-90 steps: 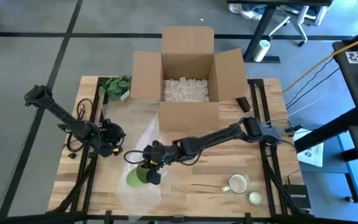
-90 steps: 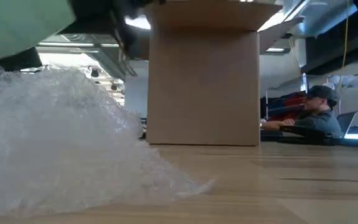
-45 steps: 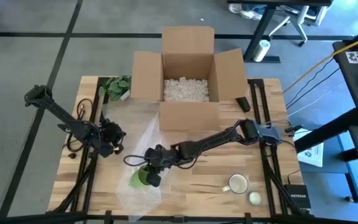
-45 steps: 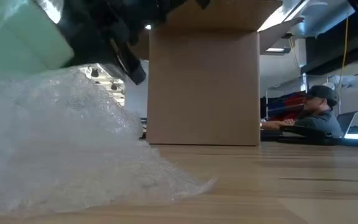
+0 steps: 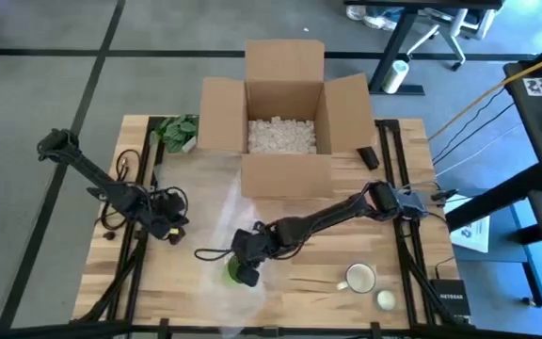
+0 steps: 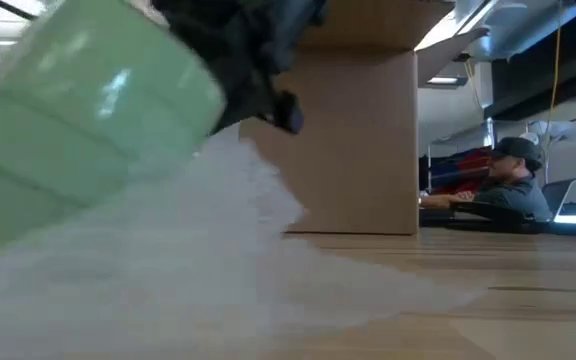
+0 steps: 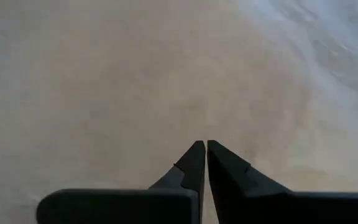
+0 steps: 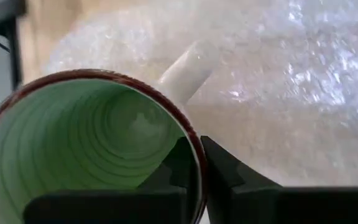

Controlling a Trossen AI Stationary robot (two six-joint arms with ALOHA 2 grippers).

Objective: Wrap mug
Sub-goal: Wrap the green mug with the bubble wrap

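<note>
We see the right gripper (image 5: 245, 270) reaching across the table (image 5: 412, 292) to its front middle, pinching the rim of a green mug (image 5: 238, 273); in the right wrist view one finger (image 8: 179, 165) sits inside the mug (image 8: 86, 149) and the other outside, closed on the dark red rim, with the white handle (image 8: 188, 65) pointing away over the bubble wrap (image 8: 303, 93). In the low view the mug (image 6: 88, 140) is tilted and held above the bubble wrap (image 6: 218, 270), whether it touches the sheet we cannot tell; from above the bubble wrap (image 5: 205, 193) spreads from the box towards the front edge, and the mug is over its front part.

The left gripper (image 5: 170, 226) waits near the left side of the sheet; its fingers (image 7: 194, 165) are pressed together on nothing, over bare wood.

Behind the sheet stands an open cardboard box (image 5: 283, 113) with white packing fill inside; a green leafy thing (image 5: 177, 130) lies at its left; a white mug (image 5: 358, 279) and a small pale round thing (image 5: 385, 300) sit at the front right. In the low view a person (image 6: 513, 185) sits in the room beyond the table.
</note>
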